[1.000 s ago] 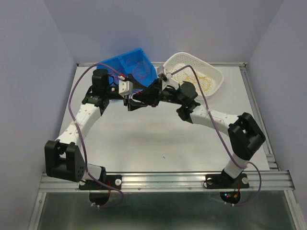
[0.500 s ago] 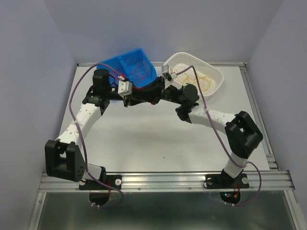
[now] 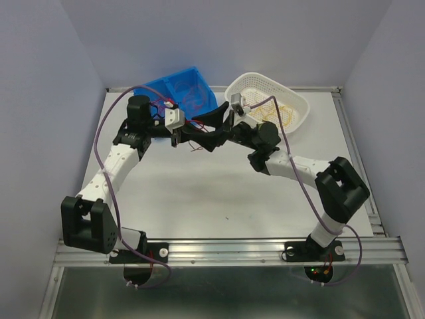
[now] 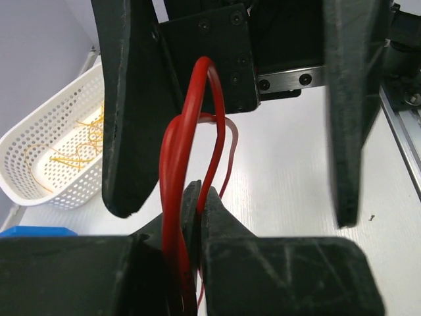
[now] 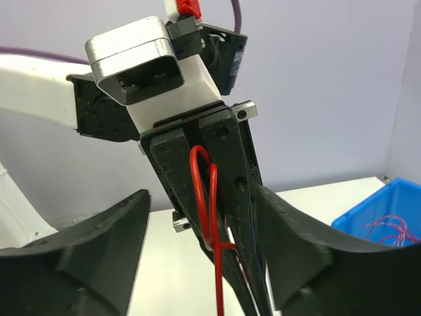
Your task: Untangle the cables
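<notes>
1. Overhead view: left claw [image 3: 191, 135] and right claw [image 3: 208, 128] meet above the desk [image 3: 199, 193] near its back edge, in front of the blue bin [image 3: 182, 90]. A red cable [image 3: 196, 147] dangles between them, too thin to trace.
2. Left wrist view: the left claw is pinched shut on the red cable's loop. The right claw's fingers stand wide apart on either side, holding nothing. The loop could snag on the right claw or slip from so narrow a pinch. Its lower end is hidden. Yellow cables [image 4: 75, 148] lie in the white basket [image 4: 39, 184].
3. Right wrist view: more red cables [image 5: 388, 227] sit in the blue bin, cut off at the frame edge. Whether the held strand is one wire or several is unclear.
</notes>
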